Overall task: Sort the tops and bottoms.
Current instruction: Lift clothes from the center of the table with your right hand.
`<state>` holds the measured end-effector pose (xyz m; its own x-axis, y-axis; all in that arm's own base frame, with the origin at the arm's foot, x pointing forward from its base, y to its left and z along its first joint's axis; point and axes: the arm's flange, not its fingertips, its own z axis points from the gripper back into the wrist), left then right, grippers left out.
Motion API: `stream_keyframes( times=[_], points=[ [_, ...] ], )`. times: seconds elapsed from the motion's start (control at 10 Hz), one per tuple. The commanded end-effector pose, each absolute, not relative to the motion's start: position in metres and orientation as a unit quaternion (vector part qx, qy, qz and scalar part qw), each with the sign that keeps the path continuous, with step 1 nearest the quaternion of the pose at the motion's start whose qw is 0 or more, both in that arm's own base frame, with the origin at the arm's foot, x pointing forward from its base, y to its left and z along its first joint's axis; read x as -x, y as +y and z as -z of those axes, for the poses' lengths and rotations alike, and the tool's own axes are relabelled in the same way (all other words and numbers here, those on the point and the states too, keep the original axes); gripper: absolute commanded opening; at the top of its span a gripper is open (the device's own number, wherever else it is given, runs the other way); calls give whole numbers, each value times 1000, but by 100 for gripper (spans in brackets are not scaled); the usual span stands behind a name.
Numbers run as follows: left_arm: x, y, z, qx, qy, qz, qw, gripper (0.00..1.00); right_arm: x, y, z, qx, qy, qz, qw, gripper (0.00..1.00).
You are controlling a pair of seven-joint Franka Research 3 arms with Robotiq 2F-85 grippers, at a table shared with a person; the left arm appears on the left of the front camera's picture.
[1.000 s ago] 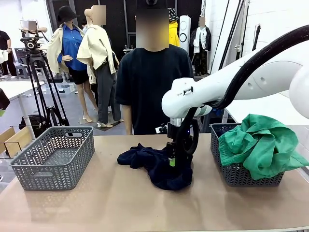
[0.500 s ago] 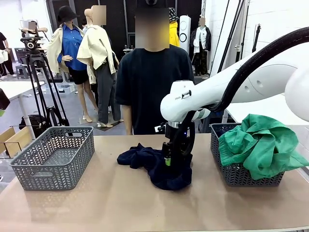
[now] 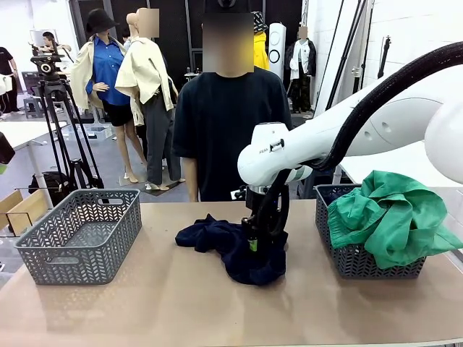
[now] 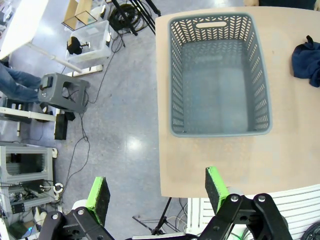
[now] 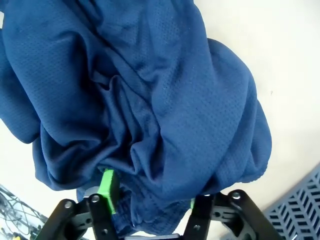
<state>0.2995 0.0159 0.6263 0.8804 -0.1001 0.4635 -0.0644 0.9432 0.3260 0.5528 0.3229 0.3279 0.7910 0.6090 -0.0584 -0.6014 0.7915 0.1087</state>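
- Pressing down into the crumpled navy mesh-knit garment (image 5: 140, 100), the right gripper (image 5: 150, 200) is seen with its jaws partly drawn in, a ridge of cloth bunched between the green pads; whether a firm hold is made cannot be told.
- The garment (image 3: 235, 249) lies mid-tabletop, between the empty grey lattice plastic basket (image 3: 79, 235) and the grey basket (image 3: 369, 256) heaped with green cloth (image 3: 387, 213).
- It is judged light, limp and slippery; a thick fold should be pinched.
- The left gripper (image 4: 156, 192) hangs wide open, empty.
- Compared with a second ago, the right jaws were wider and the arm has shifted slightly left.
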Motion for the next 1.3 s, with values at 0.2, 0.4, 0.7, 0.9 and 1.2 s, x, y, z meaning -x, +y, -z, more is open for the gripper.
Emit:
stream_keyframes(
  times=[0.2,0.4,0.7,0.9,1.2],
  points=[
    [-299,19,-627,-170,-247,12,954,100,-547,322,-326,-16,21,-307,951,0],
    [-299,19,-627,-170,-247,12,954,100,-547,321,-328,-12,19,-306,952,0],
    [-299,19,-627,-170,-247,12,954,100,-549,323,-334,-7,16,-314,949,0],
    [-299,19,-627,-170,-247,12,954,100,-551,324,-347,0,11,-322,947,0],
    [-299,19,-627,-170,-247,12,954,100,-558,301,-415,-19,-16,-339,940,0]
  ],
)
